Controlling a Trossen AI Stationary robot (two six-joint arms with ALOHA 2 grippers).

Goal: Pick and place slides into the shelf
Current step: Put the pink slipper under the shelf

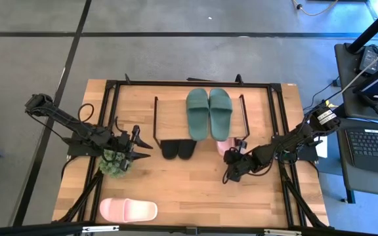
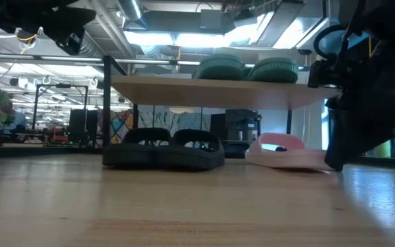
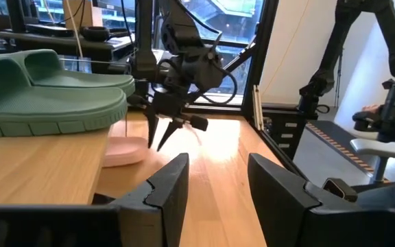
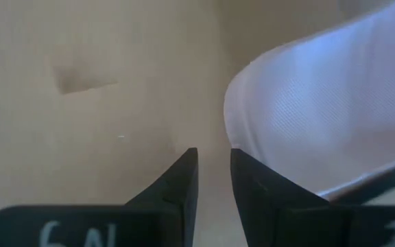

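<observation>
Table: wooden table (image 1: pixel 176 190) with a black frame; its near half is mostly bare board, and a small green plant (image 1: pixel 115 164) stands on its left part.
Shelf: the low shelf (image 1: pixel 173 108) sits at the far middle of the table, its light top board on thin black legs, with open space beneath.
Green slides: the dark green pair (image 1: pixel 209 113) lies side by side on the shelf top, towards its right half.
Black slides: the black pair (image 2: pixel 163 148) sits on the table under the shelf's near edge, heels poking out.
Pink slides: one pink slide (image 1: pixel 128 210) lies alone near the table's near-left edge, well apart from the rest; the other pink slide (image 2: pixel 286 152) rests on the table at the shelf's near-right corner.
Right gripper: the right gripper (image 1: pixel 230 172) is low, just beside that second pink slide; fingers narrow with a small empty gap, holding nothing; whether it touches the slide I cannot tell.
Left gripper: the left gripper (image 1: pixel 143 149) hangs over the plant, left of the black pair, fingers partly apart and empty.
</observation>
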